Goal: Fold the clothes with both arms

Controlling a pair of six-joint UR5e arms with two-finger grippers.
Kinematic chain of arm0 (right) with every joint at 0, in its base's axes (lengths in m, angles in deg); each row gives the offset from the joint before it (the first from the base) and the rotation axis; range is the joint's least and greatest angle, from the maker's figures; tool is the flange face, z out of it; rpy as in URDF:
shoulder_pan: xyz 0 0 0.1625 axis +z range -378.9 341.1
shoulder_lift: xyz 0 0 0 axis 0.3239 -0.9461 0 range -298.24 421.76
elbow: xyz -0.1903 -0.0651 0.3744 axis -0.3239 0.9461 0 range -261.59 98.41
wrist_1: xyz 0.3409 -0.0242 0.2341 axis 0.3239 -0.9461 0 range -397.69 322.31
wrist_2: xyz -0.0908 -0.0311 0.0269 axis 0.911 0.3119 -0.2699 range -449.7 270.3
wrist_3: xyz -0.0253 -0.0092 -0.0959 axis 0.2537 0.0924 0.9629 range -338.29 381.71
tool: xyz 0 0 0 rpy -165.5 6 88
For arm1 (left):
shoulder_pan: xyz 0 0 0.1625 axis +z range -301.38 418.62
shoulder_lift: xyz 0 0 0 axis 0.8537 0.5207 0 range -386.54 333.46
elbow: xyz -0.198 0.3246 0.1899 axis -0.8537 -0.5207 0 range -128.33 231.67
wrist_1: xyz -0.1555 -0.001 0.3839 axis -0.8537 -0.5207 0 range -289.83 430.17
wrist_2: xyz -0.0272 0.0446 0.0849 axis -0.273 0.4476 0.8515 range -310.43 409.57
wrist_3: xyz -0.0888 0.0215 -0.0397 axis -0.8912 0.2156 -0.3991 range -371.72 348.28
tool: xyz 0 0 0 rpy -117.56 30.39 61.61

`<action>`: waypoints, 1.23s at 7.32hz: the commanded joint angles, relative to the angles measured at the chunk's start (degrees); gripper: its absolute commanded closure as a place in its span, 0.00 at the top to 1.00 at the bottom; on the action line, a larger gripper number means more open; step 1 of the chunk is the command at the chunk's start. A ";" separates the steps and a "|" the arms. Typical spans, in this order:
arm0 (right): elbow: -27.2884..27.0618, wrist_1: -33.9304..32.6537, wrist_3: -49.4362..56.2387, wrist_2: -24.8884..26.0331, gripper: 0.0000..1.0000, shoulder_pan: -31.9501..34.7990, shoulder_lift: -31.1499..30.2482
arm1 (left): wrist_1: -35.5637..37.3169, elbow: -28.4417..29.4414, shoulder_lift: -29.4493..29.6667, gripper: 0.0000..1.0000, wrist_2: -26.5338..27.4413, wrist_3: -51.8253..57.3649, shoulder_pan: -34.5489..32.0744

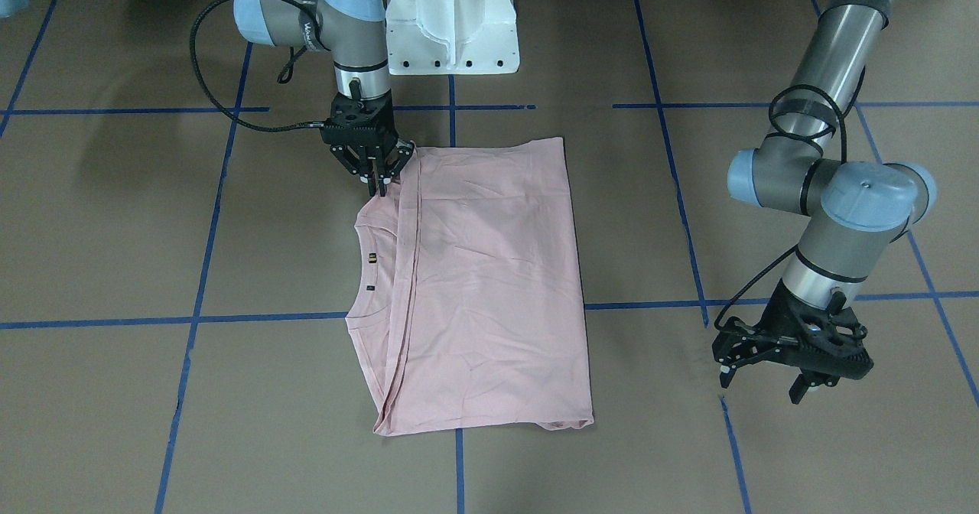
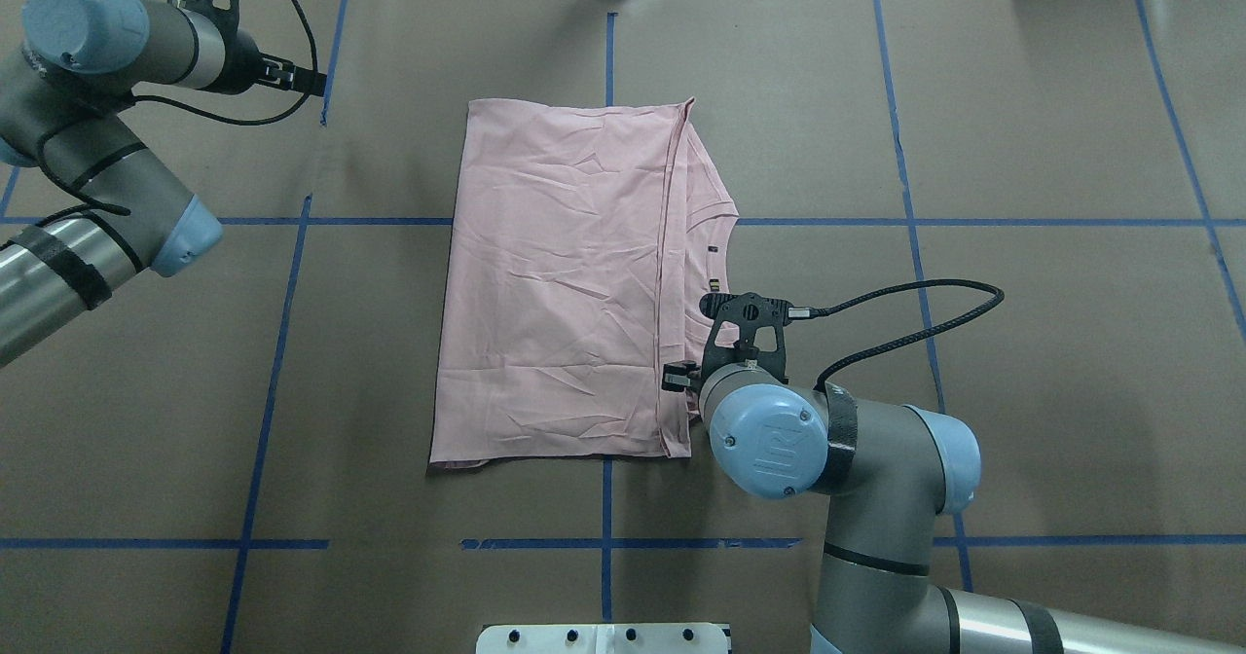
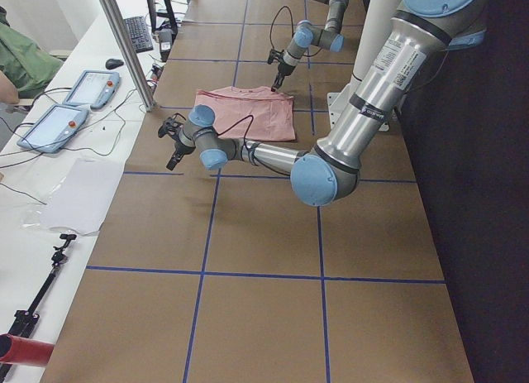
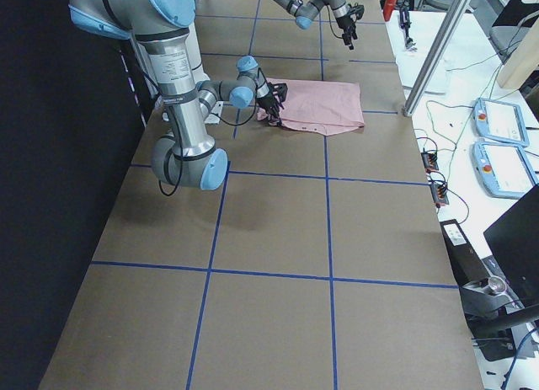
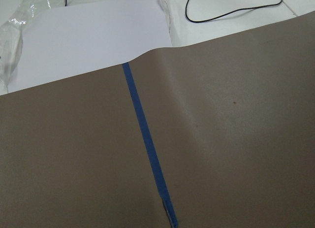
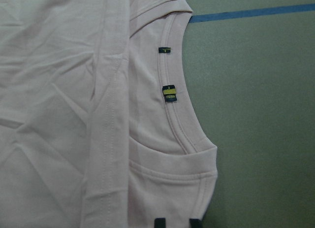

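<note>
The pale pink T-shirt (image 1: 489,284) lies flat on the brown table, folded lengthwise with its print hidden; it also shows in the overhead view (image 2: 565,284). The collar with small black tags (image 6: 169,92) sticks out past the fold. My right gripper (image 1: 380,183) points down at the shoulder beside the collar. Its jaws are narrowly open, and the fingertips (image 6: 160,221) rest at the fabric's edge, which lies flat between them. My left gripper (image 1: 761,388) is open and empty, hovering over bare table well off to the shirt's other side.
The white pedestal base (image 1: 451,24) stands behind the shirt. Blue tape lines (image 5: 147,149) cross the table. White paper (image 5: 93,36) lies past the table edge near the left gripper. Tablets (image 3: 87,89) and a metal pole (image 3: 128,48) stand on the operators' side.
</note>
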 commanded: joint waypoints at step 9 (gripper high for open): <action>6.55 -25.48 16.19 -3.70 0.85 -2.30 16.44 | 0.03 -0.06 -0.70 1.00 -1.58 -0.09 0.09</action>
